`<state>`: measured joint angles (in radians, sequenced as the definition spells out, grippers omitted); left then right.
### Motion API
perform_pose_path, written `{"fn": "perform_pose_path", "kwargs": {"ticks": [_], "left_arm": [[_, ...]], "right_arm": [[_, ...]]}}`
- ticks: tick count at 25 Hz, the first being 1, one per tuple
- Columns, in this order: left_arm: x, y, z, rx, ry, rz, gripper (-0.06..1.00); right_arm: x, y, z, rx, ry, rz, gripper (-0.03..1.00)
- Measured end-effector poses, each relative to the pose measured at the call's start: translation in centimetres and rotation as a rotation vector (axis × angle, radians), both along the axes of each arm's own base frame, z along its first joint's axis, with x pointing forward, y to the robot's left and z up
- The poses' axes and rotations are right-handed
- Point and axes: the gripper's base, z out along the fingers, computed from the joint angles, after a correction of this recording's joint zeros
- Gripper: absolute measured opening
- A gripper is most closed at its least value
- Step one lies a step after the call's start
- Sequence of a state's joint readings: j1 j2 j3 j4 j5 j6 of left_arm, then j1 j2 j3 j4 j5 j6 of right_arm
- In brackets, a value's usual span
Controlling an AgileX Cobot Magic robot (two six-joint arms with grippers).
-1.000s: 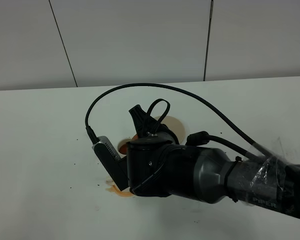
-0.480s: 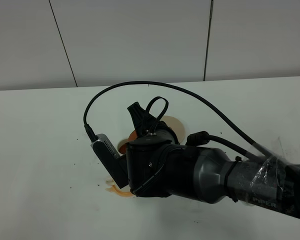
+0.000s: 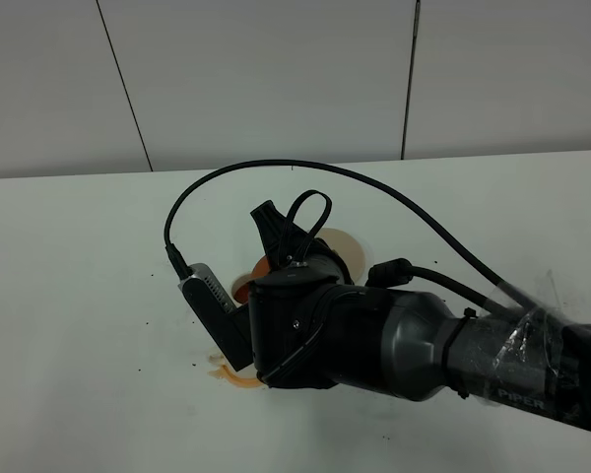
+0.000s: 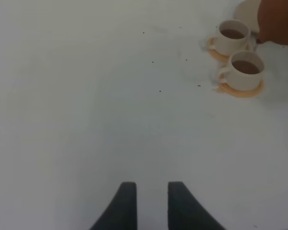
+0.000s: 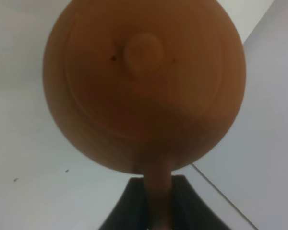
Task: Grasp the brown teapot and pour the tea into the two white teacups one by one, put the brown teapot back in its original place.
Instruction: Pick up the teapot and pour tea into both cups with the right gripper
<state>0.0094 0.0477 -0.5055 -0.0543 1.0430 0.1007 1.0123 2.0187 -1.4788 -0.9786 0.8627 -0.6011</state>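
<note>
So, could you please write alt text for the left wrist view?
Two white teacups, both holding brown tea, sit on orange coasters on a white table. The brown teapot shows beside them; the left gripper hangs empty.

Matt, smooth clay teapot [image 5: 144, 81]; glazed white ceramic teacups [image 4: 240, 52] on orange coasters [image 4: 241, 88]; smooth, matt white bench [image 4: 86, 96].

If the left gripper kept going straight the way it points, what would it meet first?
Probably nothing: ahead of the left gripper lies only bare white table. The two small white teacups sit well off to one side.
</note>
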Motion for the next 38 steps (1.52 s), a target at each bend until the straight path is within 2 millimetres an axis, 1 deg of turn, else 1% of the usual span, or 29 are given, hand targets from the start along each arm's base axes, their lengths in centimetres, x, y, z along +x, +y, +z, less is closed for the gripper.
{"fn": "perform_pose_path", "kwargs": {"ticks": [17,30,38], "left_arm": [[0.00,0.00,0.00,0.000,0.000,0.000,0.23],[0.00,0.00,0.00,0.000,0.000,0.000,0.23],[0.00,0.00,0.00,0.000,0.000,0.000,0.23]], "right_arm": [[-0.02,0.04,0.02,0.000,-0.002,0.002,0.10],[-0.16,0.01,-0.17,0.057,0.026,-0.051,0.10],[-0.10,-0.43,-0.43,0.067,0.065,-0.099,0.10]]}}
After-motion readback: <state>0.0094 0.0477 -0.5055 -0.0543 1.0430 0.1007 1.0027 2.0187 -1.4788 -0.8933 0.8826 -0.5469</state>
